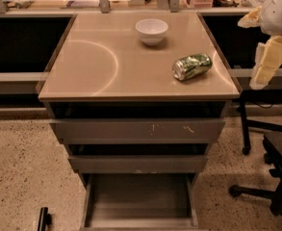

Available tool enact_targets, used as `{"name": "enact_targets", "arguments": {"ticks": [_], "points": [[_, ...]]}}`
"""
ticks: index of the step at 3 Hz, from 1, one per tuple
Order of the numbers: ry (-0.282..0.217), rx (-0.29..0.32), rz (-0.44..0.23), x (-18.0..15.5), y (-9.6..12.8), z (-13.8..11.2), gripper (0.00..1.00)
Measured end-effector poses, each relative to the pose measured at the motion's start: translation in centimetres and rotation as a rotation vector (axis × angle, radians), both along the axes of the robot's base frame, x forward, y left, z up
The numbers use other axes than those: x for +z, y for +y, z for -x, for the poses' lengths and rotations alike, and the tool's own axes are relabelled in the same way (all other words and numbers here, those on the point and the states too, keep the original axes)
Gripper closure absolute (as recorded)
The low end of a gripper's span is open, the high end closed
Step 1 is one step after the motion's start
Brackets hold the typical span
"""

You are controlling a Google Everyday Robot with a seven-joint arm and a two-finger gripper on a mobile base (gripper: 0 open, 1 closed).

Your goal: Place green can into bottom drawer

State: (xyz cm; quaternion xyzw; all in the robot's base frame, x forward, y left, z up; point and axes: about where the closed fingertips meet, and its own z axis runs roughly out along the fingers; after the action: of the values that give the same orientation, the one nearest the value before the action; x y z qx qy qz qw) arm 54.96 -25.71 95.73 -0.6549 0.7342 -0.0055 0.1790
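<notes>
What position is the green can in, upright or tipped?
Tipped: the green can lies on its side on the cabinet top, one silver end showing. The tool hangs beyond the right edge, apart from it.

The tool (266,61) hangs off the tabletop's (92,66) right edge, with open air between it and the green can (192,66) lying near that edge. The white bowl (151,31) stands apart by the far edge. Below the front edge, the bottom drawer (140,198) lies open from above; the upper drawers (138,131) jut over its back. An office chair (277,177) crowds its right side.
</notes>
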Motion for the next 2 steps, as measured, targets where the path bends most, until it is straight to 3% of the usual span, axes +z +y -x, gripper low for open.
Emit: {"name": "enact_targets", "arguments": {"ticks": [2], "points": [[-0.044,-0.029,-0.029,-0.05,-0.65,-1.68,0.0]]}}
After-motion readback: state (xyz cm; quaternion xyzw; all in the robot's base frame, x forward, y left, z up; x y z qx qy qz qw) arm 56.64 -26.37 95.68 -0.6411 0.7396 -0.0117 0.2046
